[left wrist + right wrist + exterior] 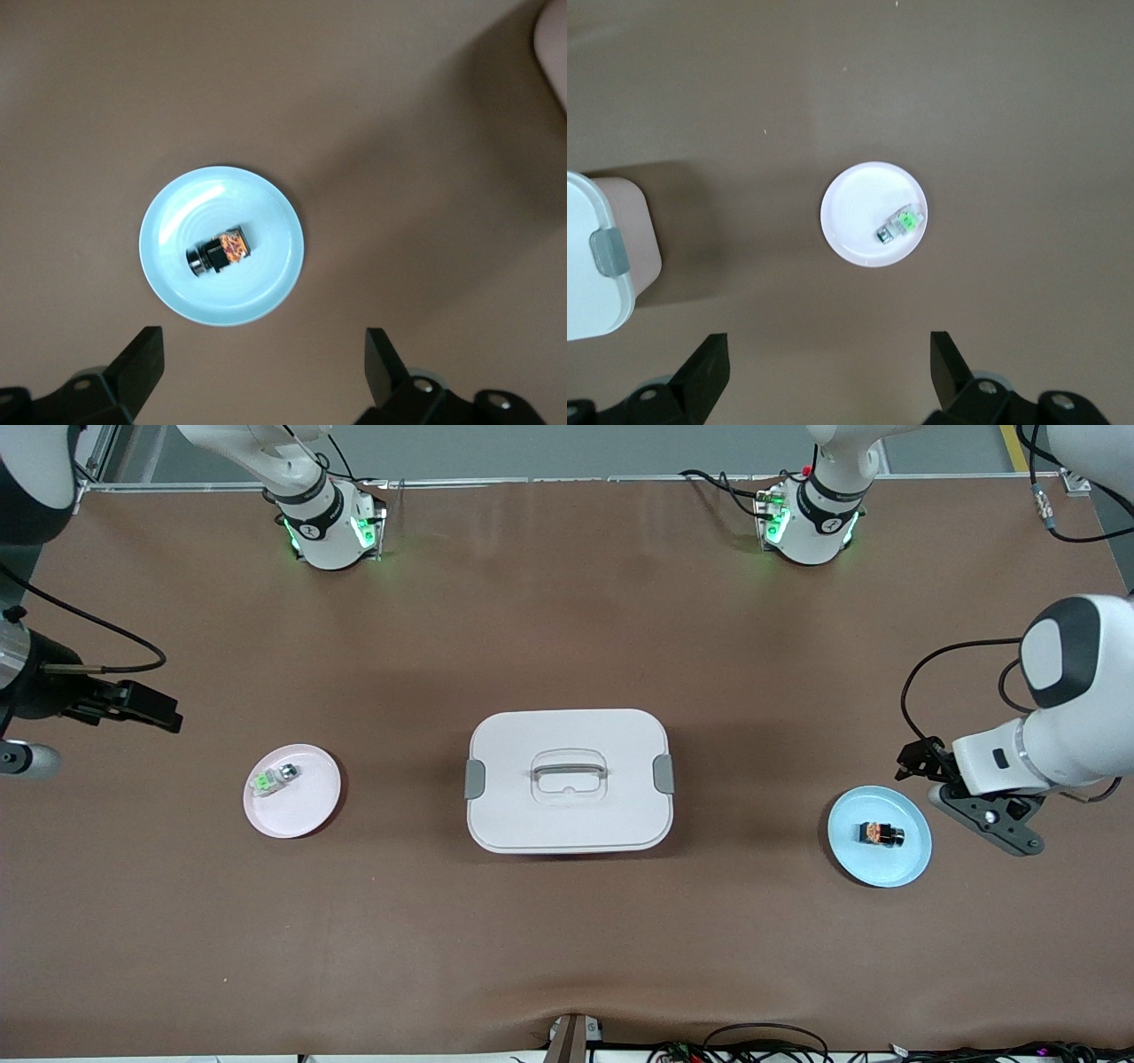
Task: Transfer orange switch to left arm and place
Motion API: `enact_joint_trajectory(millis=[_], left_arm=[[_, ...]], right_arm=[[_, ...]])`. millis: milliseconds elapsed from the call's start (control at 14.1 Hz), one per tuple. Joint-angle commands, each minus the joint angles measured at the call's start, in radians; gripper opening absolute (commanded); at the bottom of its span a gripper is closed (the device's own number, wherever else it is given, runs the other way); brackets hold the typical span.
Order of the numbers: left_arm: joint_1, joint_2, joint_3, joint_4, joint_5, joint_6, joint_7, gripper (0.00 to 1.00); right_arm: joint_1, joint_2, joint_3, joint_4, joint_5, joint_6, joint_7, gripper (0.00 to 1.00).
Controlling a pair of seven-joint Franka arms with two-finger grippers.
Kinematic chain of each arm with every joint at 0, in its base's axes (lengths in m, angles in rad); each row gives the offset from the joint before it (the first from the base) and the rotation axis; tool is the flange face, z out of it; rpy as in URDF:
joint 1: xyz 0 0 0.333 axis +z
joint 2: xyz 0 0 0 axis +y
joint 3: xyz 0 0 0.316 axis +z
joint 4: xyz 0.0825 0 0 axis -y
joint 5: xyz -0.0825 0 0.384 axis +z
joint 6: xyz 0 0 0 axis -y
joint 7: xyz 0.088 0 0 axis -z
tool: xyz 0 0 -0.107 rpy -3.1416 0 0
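Note:
The orange switch (880,833) lies on a round blue plate (877,868) toward the left arm's end of the table. In the left wrist view the switch (221,251) sits in the middle of the plate (221,297). My left gripper (918,760) hangs open and empty over the bare table beside the blue plate; it shows open in its own view (263,372). The white box (567,731) stands closed at the table's middle. My right gripper (164,713) is open and empty, over the table beside a pink plate (306,810); it also shows in its own view (830,372).
The pink plate (855,208) holds a green-and-clear component (273,779), also seen in the right wrist view (897,225). The box's end with a grey clip (607,252) shows in the right wrist view. Brown table surface lies all round the box.

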Motion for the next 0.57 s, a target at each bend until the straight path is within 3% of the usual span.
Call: enact_joint_trajectory(millis=[0, 213, 498], left_arm=[[0.003, -0.076, -0.028, -0.003, 0.017, -0.088, -0.190, 1.00], [0.002, -0.157, -0.034, -0.005, 0.015, -0.162, -0.316, 1.00], [0.003, -0.237, -0.102, -0.003, 0.014, -0.246, -0.575, 1.00]], right_arm=[[-0.037, -0.031, 0.013, -0.018, 0.031, -0.016, 0.001, 1.00], [-0.053, -0.052, 0.015, -0.020, 0.023, -0.024, -0.003, 1.00], [-0.065, -0.058, 0.013, -0.032, 0.020, -0.047, -0.042, 1.00]])
